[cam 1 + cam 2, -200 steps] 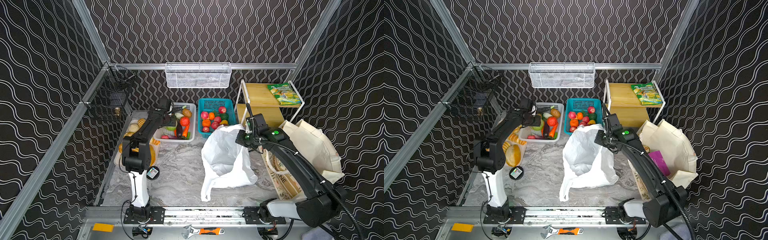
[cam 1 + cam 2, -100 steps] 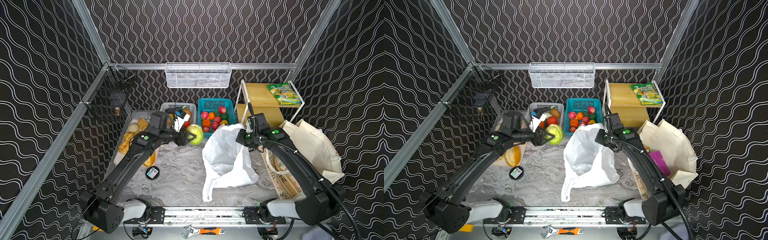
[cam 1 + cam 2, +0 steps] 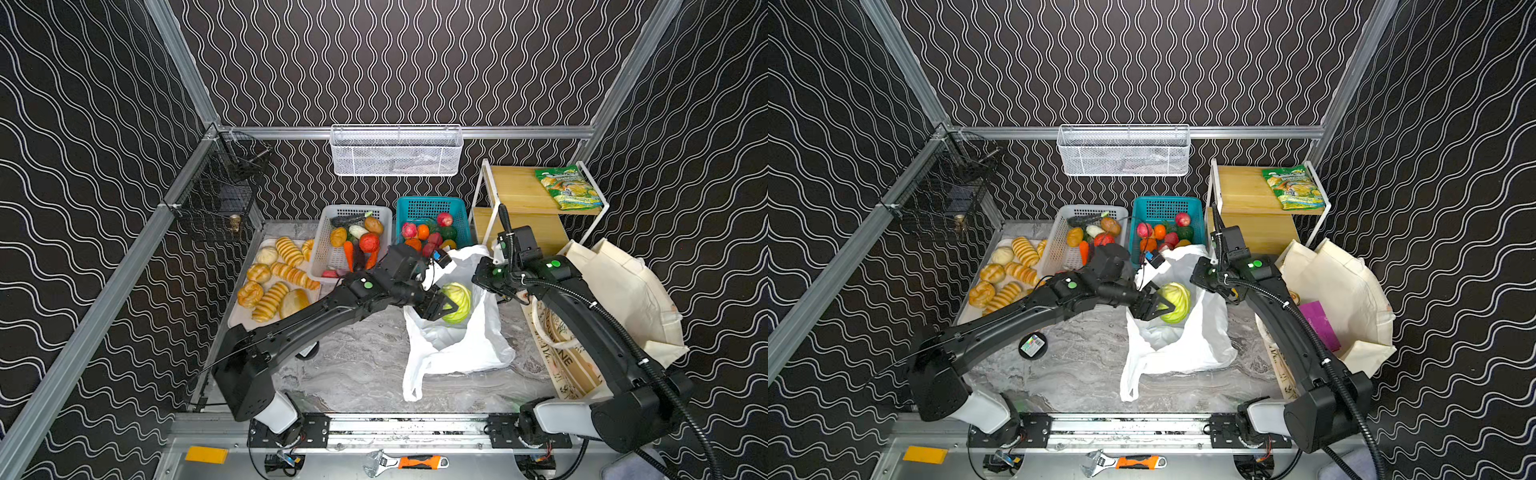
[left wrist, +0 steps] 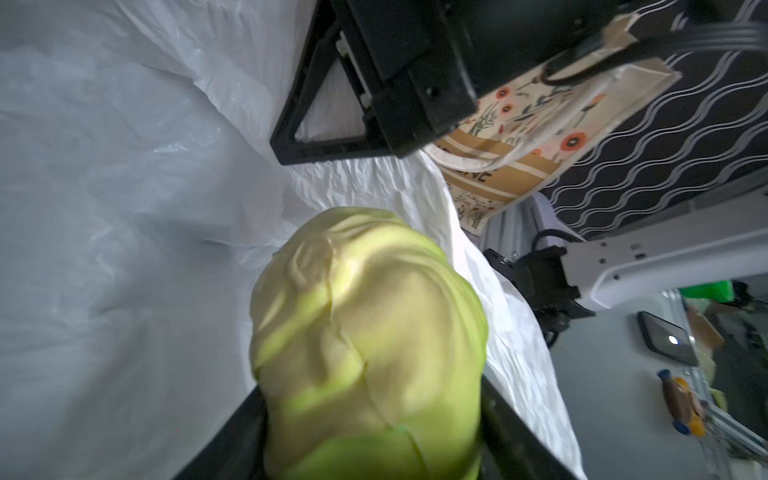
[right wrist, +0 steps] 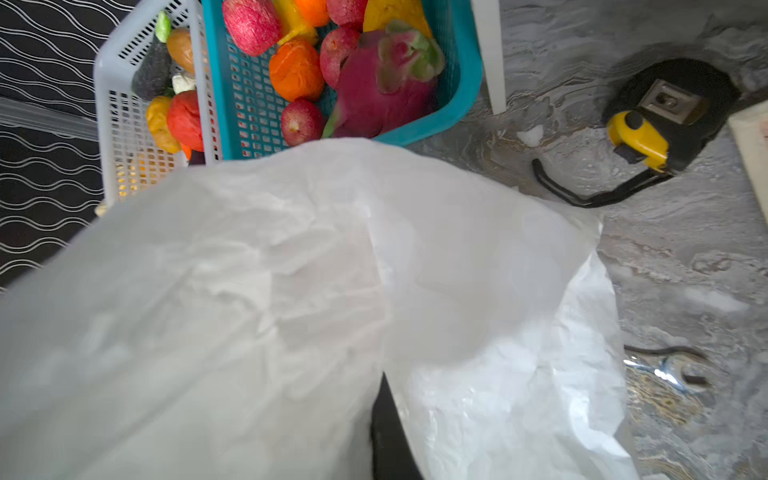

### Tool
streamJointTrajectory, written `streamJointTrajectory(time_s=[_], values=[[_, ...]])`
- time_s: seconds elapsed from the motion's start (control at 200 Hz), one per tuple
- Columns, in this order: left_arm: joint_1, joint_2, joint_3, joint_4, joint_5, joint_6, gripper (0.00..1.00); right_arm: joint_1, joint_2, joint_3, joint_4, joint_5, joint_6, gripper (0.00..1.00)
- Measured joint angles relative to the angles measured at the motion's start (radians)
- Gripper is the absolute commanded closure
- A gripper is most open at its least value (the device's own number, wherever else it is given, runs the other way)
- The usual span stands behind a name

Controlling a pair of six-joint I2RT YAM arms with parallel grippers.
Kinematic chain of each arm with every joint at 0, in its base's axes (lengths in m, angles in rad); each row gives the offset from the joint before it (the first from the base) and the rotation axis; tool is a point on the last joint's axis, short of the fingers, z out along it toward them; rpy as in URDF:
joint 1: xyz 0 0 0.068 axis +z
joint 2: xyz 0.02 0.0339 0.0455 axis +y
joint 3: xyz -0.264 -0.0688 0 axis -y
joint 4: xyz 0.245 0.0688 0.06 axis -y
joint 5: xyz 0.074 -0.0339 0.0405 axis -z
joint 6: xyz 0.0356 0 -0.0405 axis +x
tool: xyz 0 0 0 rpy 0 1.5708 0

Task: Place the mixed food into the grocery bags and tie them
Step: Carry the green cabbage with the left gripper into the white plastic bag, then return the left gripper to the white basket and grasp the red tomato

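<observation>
My left gripper (image 3: 446, 306) (image 3: 1163, 306) is opening around a green cabbage (image 3: 458, 302) (image 3: 1177, 300), letting it go in the open mouth of the white plastic bag (image 3: 457, 353) (image 3: 1183, 351). The left wrist view shows the cabbage (image 4: 365, 345) between both black fingers, with bag film behind it. My right gripper (image 3: 495, 286) (image 3: 1216, 283) is shut on the bag's raised rim, and its wrist view is filled by the bag (image 5: 291, 291). The cream canvas tote (image 3: 623, 282) (image 3: 1341, 282) lies at the right with a purple packet (image 3: 1318, 322) inside.
A white basket (image 3: 328, 253) of toy vegetables and a teal basket (image 3: 432, 204) of toy fruit stand behind the bag. A bread tray (image 3: 245, 320) lies at the left. A wooden shelf (image 3: 519, 191) at the back right carries a green packet (image 3: 567, 193). A tape measure (image 5: 648, 124) lies beside the bag.
The left arm lifted the cabbage out of the white basket and swung right, bringing it into the plastic bag's mouth. The right arm kept holding the bag rim in place.
</observation>
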Motion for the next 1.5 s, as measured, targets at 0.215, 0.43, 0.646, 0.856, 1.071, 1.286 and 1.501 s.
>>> streamJointTrajectory(time_s=[0.215, 0.43, 0.646, 0.856, 1.071, 1.286, 1.501], values=[[-0.033, 0.114, 0.097, -0.070, -0.171, -0.011, 0.01, -0.075, -0.048, -0.050, 0.037, -0.107, -0.004, 1.00], [-0.053, 0.045, 0.072, -0.071, -0.232, 0.030, 0.01, -0.134, -0.069, -0.090, 0.070, -0.191, -0.027, 1.00], [-0.053, -0.068, 0.048, -0.043, -0.213, 0.064, 0.01, -0.161, -0.062, -0.107, 0.072, -0.213, -0.042, 1.00], [-0.032, -0.324, -0.164, 0.098, -0.216, 0.072, 0.03, -0.169, -0.045, -0.105, 0.071, -0.203, -0.053, 1.00], [0.124, -0.468, -0.258, 0.160, -0.255, 0.063, 0.06, -0.169, -0.046, -0.105, 0.071, -0.201, -0.057, 1.00], [0.326, -0.417, -0.246, 0.174, -0.139, -0.069, 0.08, -0.169, -0.061, -0.120, 0.075, -0.199, -0.055, 1.00], [0.514, -0.183, -0.093, -0.005, -0.140, -0.179, 0.11, -0.169, -0.074, -0.127, 0.080, -0.212, -0.056, 1.00]])
